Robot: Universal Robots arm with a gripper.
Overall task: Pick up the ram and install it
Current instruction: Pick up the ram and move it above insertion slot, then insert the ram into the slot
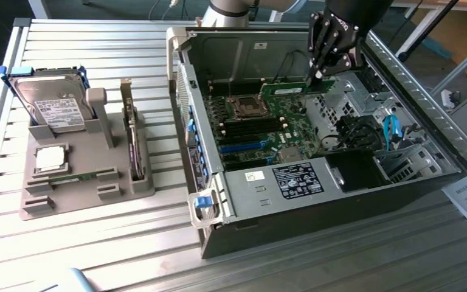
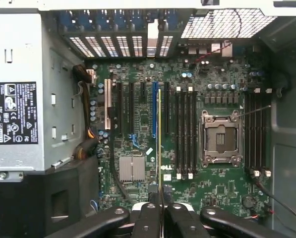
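You have the black end effector [image 1: 320,75] pinching the long, thin green ram stick [image 1: 297,89] above the green motherboard [image 1: 292,126] in the open grey computer case [image 1: 242,52] (held edge-on, likely to match the narrow black slots [image 2: 185,131]).

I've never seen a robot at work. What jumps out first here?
The big open dark computer case lies on the slatted metal table, its green motherboard exposed. Above that board the robot's black gripper holds a long, thin green ram stick. At the exterior view's left, a grey holder carries a silver hard drive with a white label.
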